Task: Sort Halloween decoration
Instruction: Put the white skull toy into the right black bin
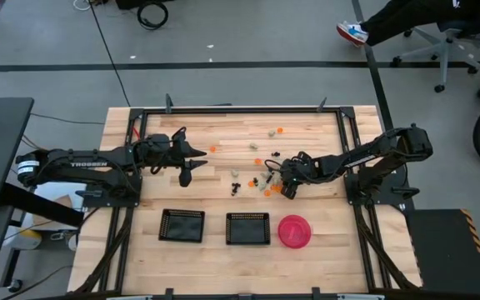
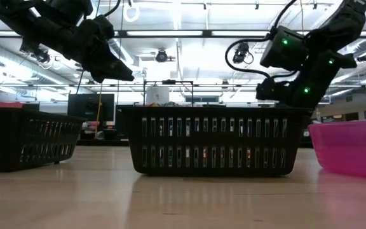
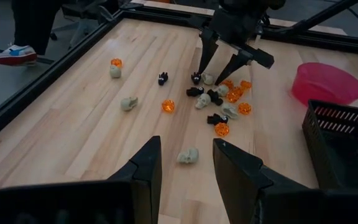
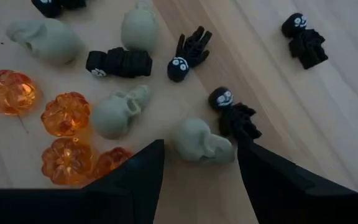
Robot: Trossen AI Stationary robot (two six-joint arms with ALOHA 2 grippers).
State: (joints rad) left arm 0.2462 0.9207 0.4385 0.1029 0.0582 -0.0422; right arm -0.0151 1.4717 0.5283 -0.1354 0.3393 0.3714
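Observation:
The Halloween decoration is small orange pumpkins, black figures and pale skulls, most in a loose pile [image 1: 265, 179] right of the table's middle. A few lie toward the far edge [image 1: 275, 131]. My right gripper [image 4: 199, 146] is open, slanting down low over the pile. Its fingers stand on either side of a pale skull [image 4: 194, 138], with a black figure [image 4: 232, 115] beside one fingertip. The left wrist view shows it [image 3: 209, 71] at the pile's far side. My left gripper [image 3: 186, 142] hangs open above the table's left middle [image 1: 192, 164], holding nothing.
Two black mesh trays [image 1: 182, 225] [image 1: 247, 227] and a round pink bowl [image 1: 294, 231] stand in a row near the table's front edge. A dark metal frame [image 1: 223, 109] runs around the table. A single pale skull [image 3: 188, 155] lies on bare wood ahead of my left gripper.

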